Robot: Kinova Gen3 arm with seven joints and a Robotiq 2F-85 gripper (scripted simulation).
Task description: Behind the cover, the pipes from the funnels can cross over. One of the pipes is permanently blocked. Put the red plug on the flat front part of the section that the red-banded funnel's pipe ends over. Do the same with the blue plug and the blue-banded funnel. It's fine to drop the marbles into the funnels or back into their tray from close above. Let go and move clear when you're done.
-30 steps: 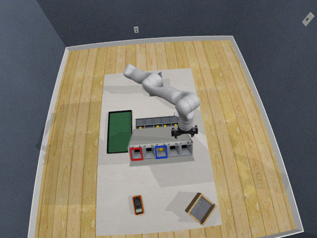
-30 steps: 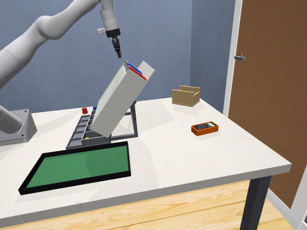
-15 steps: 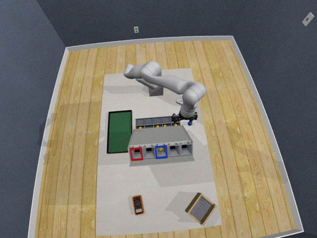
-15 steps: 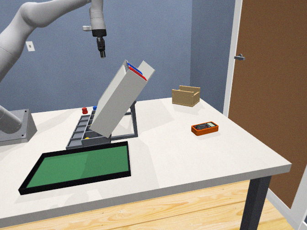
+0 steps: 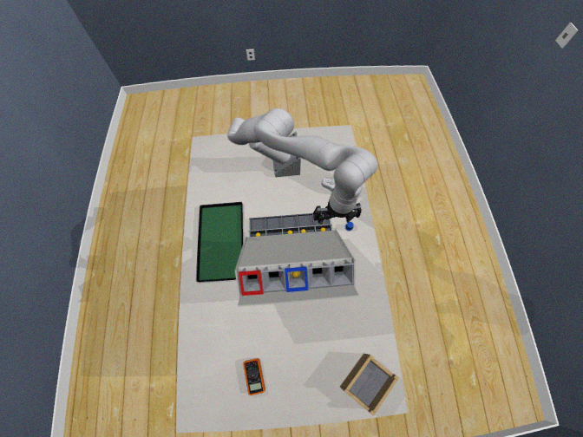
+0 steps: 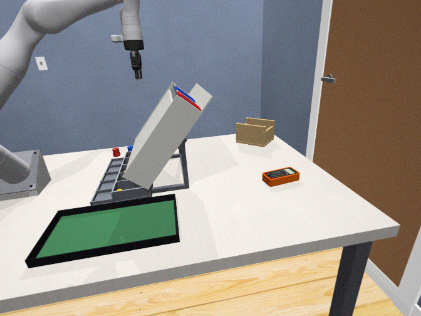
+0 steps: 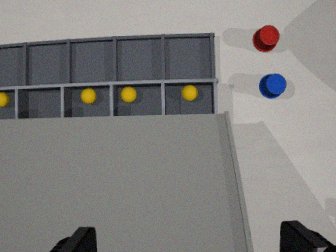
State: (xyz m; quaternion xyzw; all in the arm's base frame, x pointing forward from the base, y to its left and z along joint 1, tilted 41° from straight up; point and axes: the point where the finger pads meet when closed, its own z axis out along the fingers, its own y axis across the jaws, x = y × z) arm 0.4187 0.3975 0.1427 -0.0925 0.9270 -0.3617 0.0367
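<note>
My gripper (image 5: 337,217) (image 6: 137,79) (image 7: 189,239) hangs wide open with nothing in it, above the tilted cover (image 5: 294,248) (image 6: 163,136) (image 7: 115,175). I see the red plug (image 6: 116,152) (image 7: 266,38) and blue plug (image 5: 349,225) (image 6: 129,148) (image 7: 272,85) standing on the table (image 5: 225,324) (image 6: 231,210) (image 7: 280,160), just beside the sectioned tray (image 5: 281,222) (image 6: 101,201) (image 7: 215,57) (neither is on a section). One marble (image 5: 295,273) sits in the blue-banded funnel (image 5: 296,289).

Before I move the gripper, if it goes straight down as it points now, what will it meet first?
Probably the sloping grey cover, near its right side in the wrist view. The gripper's exact landing spot is unclear.
</note>
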